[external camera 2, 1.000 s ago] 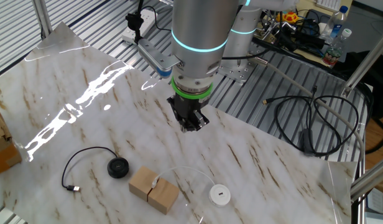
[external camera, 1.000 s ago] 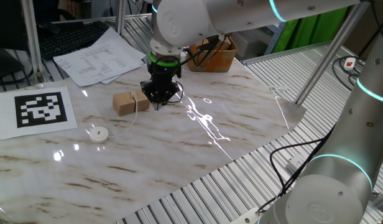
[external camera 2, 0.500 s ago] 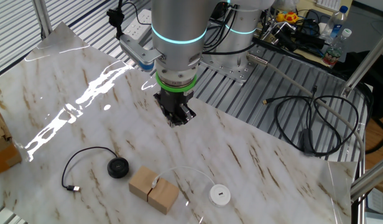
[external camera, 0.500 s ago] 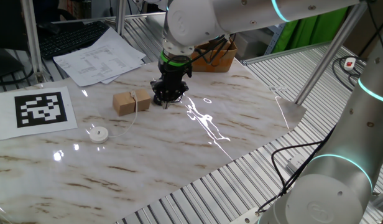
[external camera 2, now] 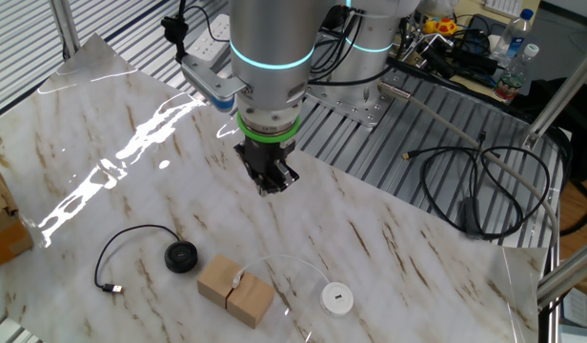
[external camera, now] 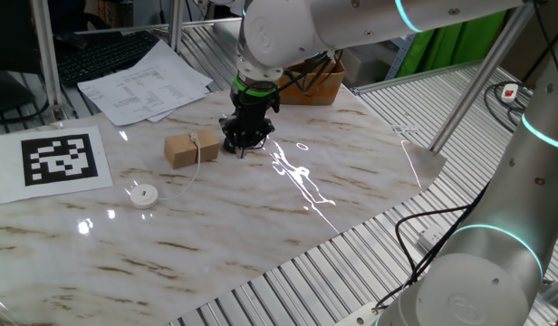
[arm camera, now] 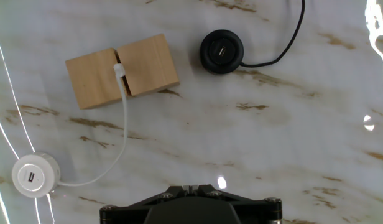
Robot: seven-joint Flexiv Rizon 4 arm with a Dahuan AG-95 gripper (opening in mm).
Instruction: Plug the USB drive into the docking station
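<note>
Marble-patterned table fills most of each fixed view; slatted metal frame around it.

Arm hangs over the middle of the table with the gripper pointing down, above the surface, not touching anything. Fingers appear drawn together with nothing visible between them; in the hand view only the black gripper base shows at the bottom edge. Recording the jaw state as closed and empty.

Printed marker sheet lies at the table's far-left side in one fixed view, loose papers behind it.

Wooden block, split down the middle, holds a white plug in its groove. White cable runs from there to a round white puck with a USB port.

Black round puck, also with a port on top, sits just beside the block, trailing a black cable.

USB drive: cannot identify it in any view.
</note>
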